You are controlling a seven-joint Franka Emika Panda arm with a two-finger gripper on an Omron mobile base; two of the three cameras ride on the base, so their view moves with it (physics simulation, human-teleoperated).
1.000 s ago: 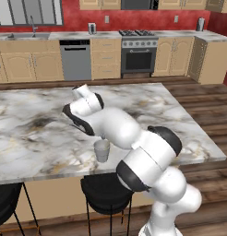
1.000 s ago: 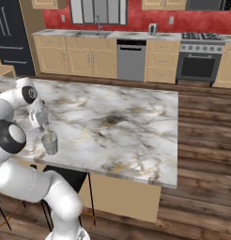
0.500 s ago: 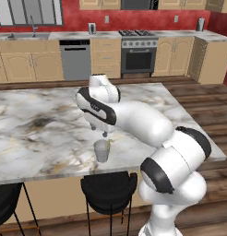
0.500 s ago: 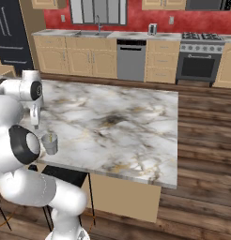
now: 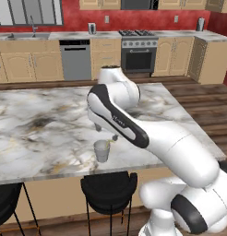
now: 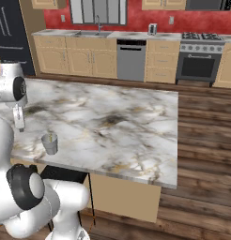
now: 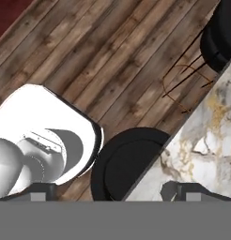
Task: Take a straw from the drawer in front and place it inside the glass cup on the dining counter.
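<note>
The glass cup (image 5: 101, 151) (image 6: 50, 144) stands near the front edge of the dining counter (image 5: 41, 115) (image 6: 117, 117). A pale yellow-green bit, the straw (image 5: 109, 143) (image 6: 50, 138), shows at its rim, inside the cup. My gripper (image 5: 114, 136) (image 6: 18, 123) hangs just above and beside the cup, apart from it. In the hand view my gripper (image 7: 115, 192) is open, its fingertips (image 7: 42, 191) wide apart with nothing between them, over the counter's edge (image 7: 202, 154) and the floor. The drawer is out of view.
Black stools (image 5: 108, 186) (image 6: 61, 173) (image 7: 129, 159) stand under the counter's front edge. Wood floor lies to the right of the counter. Cabinets, a dishwasher (image 5: 76, 60) and a stove (image 5: 138, 55) line the far wall.
The arm has risen and swung up over the counter, lifting the hand from low at the cup and turning it. The jaws opened and let go of the straw. The cup has not moved.
</note>
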